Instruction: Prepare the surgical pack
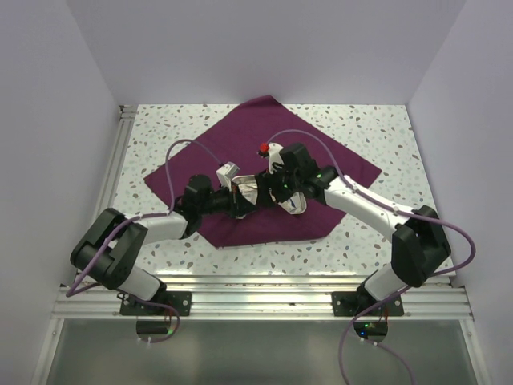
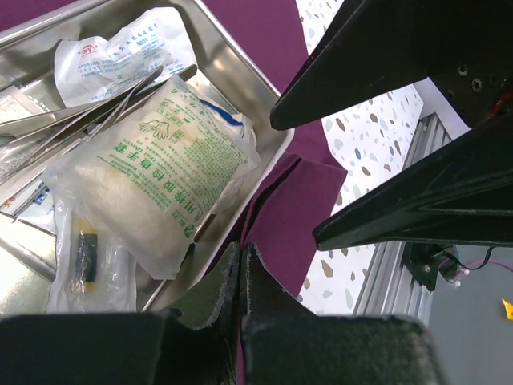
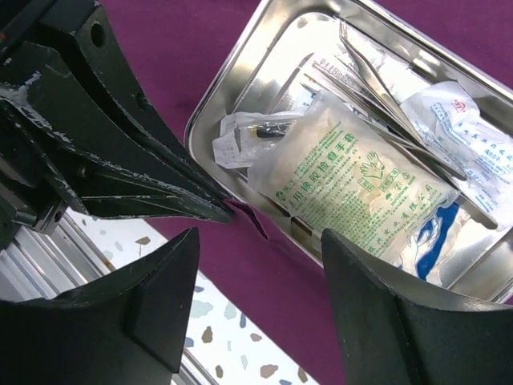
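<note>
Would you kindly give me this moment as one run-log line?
left gripper: shut on deep purple fabric cloth edge | right gripper: open beside it | shiny rectangular steel tray: on cloth, uncovered, holding white sachets

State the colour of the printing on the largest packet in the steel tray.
Green print on the packet, clearest in the right wrist view.
</note>
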`<action>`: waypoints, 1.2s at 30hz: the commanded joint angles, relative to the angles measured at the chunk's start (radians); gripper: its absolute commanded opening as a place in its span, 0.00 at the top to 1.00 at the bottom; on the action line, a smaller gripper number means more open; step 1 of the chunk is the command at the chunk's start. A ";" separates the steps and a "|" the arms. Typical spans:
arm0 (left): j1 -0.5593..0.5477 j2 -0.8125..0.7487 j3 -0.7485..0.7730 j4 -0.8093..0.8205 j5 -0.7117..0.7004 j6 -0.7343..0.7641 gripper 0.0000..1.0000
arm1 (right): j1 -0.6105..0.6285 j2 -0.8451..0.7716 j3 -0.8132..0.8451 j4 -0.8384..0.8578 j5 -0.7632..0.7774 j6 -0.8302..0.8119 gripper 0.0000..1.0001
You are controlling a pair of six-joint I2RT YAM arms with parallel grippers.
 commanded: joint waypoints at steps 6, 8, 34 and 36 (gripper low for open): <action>-0.005 -0.014 0.025 0.060 0.027 0.016 1.00 | -0.002 -0.002 0.001 0.038 -0.049 -0.035 0.38; -0.004 -0.014 0.023 0.060 0.027 0.016 1.00 | -0.003 0.004 0.007 0.032 -0.056 -0.040 0.44; -0.004 -0.094 0.095 -0.226 -0.290 0.020 0.61 | -0.051 0.152 0.161 -0.011 0.008 -0.023 1.00; -0.004 -0.127 0.129 -0.288 -0.350 0.030 0.50 | -0.064 0.192 0.204 -0.020 0.005 -0.025 1.00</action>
